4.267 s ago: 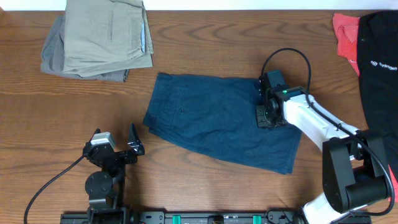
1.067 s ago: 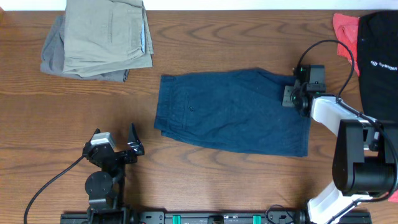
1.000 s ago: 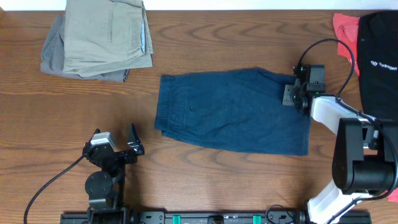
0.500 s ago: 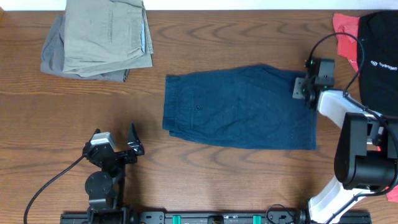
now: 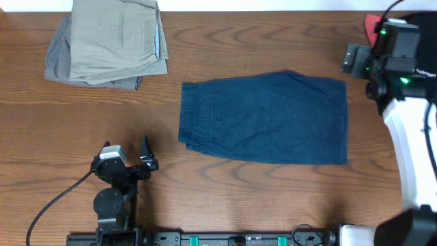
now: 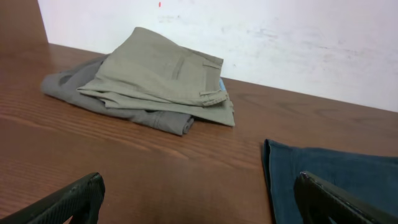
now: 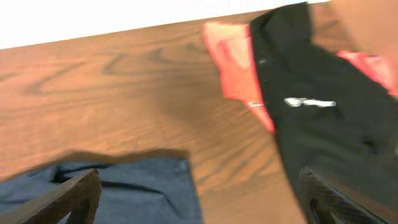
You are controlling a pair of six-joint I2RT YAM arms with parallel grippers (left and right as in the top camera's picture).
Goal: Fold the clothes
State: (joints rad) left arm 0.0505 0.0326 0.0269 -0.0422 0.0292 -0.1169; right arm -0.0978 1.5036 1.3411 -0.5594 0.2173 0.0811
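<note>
The dark navy shorts (image 5: 263,117) lie flat mid-table, buttoned pocket up. Their top right corner (image 7: 130,186) shows below my right gripper (image 7: 199,205), which hangs open and empty above the table between the shorts and the black garment with a white logo (image 7: 323,118). In the overhead view this gripper (image 5: 356,60) is raised just past the shorts' right edge. My left gripper (image 6: 199,205) rests open and empty near the front left (image 5: 126,154), and the shorts' left edge (image 6: 329,174) lies by its right finger. Folded khaki (image 5: 116,34) lies on grey (image 5: 58,65) at the back left.
A red-pink piece (image 5: 377,34) lies under the black garment (image 5: 416,68) at the back right, also in the right wrist view (image 7: 233,68). The khaki (image 6: 161,78) and grey (image 6: 93,99) stack sits near a white wall (image 6: 280,37). Bare wood (image 5: 225,184) lies in front of the shorts.
My right gripper dragged the shorts' right edge rightward, then opened, let go and rose up and to the right. The shorts now lie flat. The left arm has not moved.
</note>
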